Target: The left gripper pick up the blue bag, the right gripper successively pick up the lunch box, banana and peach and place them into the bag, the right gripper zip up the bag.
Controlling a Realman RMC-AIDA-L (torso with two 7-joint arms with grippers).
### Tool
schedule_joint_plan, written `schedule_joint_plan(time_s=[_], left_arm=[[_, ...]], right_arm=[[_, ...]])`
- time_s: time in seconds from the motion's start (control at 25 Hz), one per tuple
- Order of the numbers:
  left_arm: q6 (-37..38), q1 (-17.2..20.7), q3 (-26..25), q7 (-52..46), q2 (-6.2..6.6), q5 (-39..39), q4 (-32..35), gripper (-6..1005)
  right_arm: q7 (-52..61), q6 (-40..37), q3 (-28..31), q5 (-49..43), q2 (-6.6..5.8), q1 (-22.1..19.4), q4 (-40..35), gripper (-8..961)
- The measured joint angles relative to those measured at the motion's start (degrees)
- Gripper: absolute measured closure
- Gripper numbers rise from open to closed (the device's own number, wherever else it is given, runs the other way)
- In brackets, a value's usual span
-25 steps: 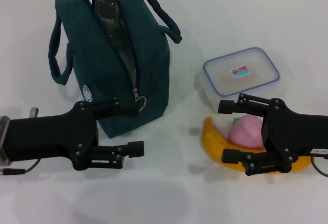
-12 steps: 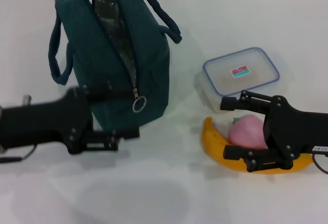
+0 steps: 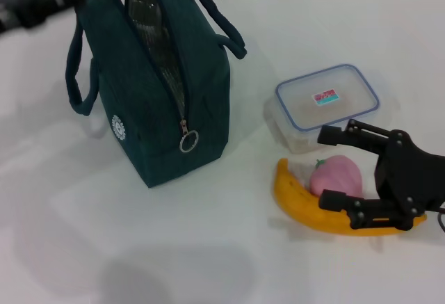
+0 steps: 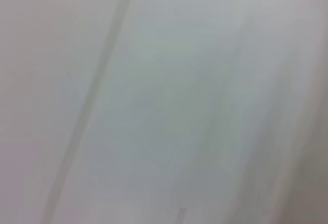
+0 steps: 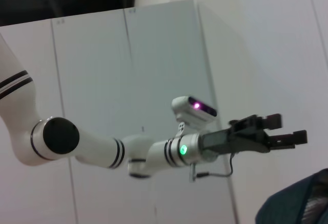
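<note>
Two grippers | left gripper [image 5: 287, 130] open, seemingly above blue bag [image 3: 156, 88] | right gripper [image 3: 337, 166] open over peach [image 3: 335, 177]

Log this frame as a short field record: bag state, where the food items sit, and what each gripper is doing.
bag: dark teal fabric bag upright on the white table, zip open, foil lining showing
lunch box: clear blue-rimmed plastic lunch box, lid on, on table beside bag
banana: yellow banana on table
peach: pink peach touching banana's inner curve
left gripper: open, raised near bag's handle, holding nothing
right gripper: open, by the peach and banana
</note>
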Motion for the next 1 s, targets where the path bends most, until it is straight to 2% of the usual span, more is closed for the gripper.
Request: schedule_joint_plan(time_s=[0.04,0.12,0.28,0.4,0.44,0.56,0.64,0.76,1.0], left_arm=[[0.0,0.0,0.0,0.0,0.0,0.0,0.0,166],[-5.7,-2.21,0.15,-8.82,2.39,4.44,3.47,168],[-9.11,-4.11,0.16,-19.56,4.02,12.19,9.57,174],[-8.6,-5.61,1.31,-29.7,5.77,18.31,14.33,178],[-7.85,-6.16,2.54,-34.39,6.71,21.01,16.37,180],[-5.2,-6.75,5.81,-45.23,8.21,25.27,20.3,184],[-3.28,-6.83,7.54,-50.38,8.5,25.97,21.37,187],[-2.76,-6.87,8.94,-52.56,8.38,26.61,21.46,191],[-3.84,-8.02,10.52,-53.29,6.61,30.82,19.62,200]], right_arm=[[-0.36,0.0,0.02,0.26,0.0,-0.52,-0.01,71],[-1.07,-0.01,0.02,0.96,0.0,-1.23,-0.01,71],[-1.92,-0.01,0.02,2.4,0.03,-2.07,-0.01,71],[-2.27,-0.01,0.09,2.86,-0.02,-2.3,0.0,71],[-2.29,0.0,0.11,2.99,-0.05,-2.34,-0.02,71],[-2.5,0.0,0.11,3.27,-0.14,-2.44,-0.03,72],[-3.0,0.05,0.11,3.32,-0.19,-2.48,-0.03,72],[-3.57,0.14,0.11,3.38,-0.2,-2.48,-0.04,72],[-4.28,0.24,0.1,3.22,-0.38,-2.15,-0.04,72]])
